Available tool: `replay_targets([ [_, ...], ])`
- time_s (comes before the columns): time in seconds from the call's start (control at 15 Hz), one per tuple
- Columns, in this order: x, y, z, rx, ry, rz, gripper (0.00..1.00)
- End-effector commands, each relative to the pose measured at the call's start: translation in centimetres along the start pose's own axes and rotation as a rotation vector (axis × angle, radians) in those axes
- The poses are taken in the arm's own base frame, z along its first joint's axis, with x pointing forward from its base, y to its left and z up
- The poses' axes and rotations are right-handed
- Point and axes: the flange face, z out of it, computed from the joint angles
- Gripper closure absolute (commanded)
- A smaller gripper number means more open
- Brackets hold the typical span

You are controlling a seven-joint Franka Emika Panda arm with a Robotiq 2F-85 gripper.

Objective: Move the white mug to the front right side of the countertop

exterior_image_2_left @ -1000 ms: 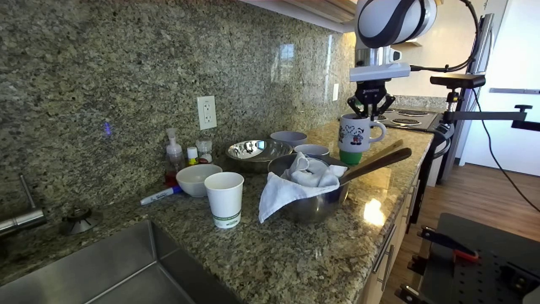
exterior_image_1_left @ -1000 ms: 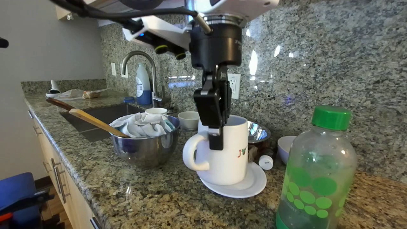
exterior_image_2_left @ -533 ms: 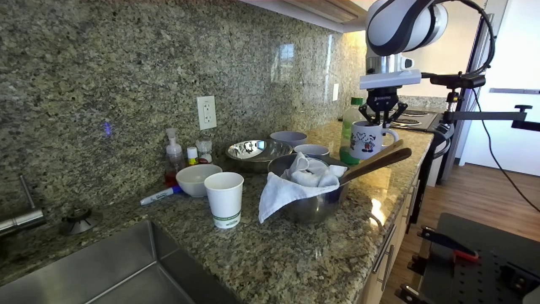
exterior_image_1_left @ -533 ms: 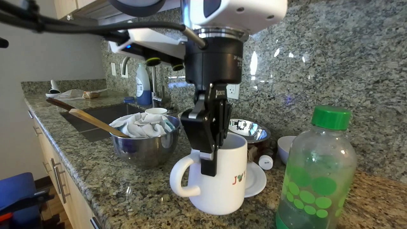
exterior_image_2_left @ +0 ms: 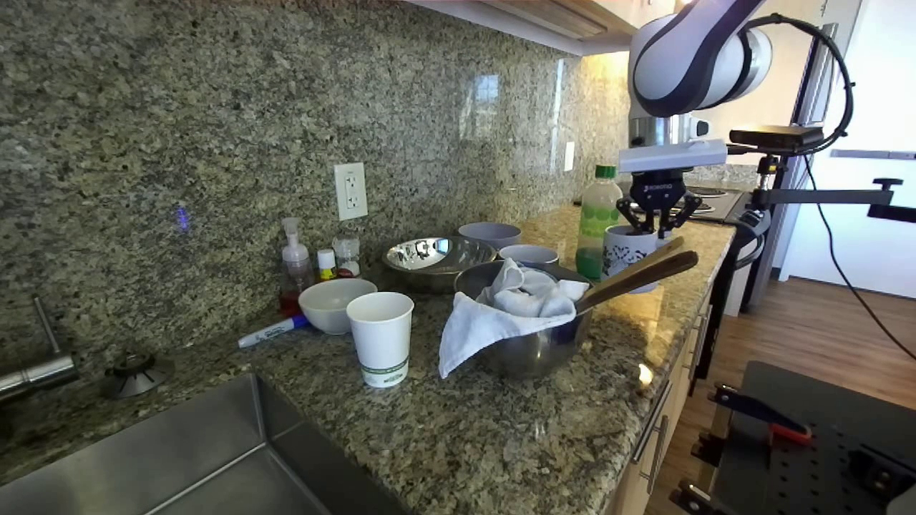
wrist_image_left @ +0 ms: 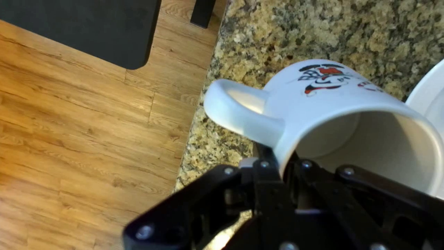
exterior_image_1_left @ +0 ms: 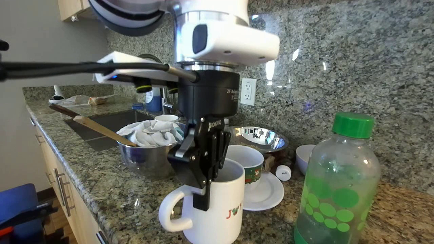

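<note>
We now find the black two-fingered claw (exterior_image_2_left: 650, 229) and tall white ceramic mug (exterior_image_1_left: 220, 211) lower and nearer the front edge of the speckled granite surface (exterior_image_1_left: 145, 200); behind it, an exterior view newly reveals a wide green-banded white cup (exterior_image_1_left: 253, 171).

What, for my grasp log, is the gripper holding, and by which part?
The gripper holds the white mug by its rim beside the handle, one finger outside, the other inside.
</note>
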Motion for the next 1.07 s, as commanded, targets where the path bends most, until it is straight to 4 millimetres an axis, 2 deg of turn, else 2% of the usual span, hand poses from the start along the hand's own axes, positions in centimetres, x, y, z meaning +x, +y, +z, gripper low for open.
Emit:
replay_targets([
  [0.0,-1.6,-0.3,-0.2,0.035,0.019,-0.005,0.94],
  [0.33,-3.2,-0.8,0.9,0.055,0.024,-0.031,0.94],
  [1.0,-5.1,-0.7,2.8,0.103,0.052,-0.055,0.94],
])
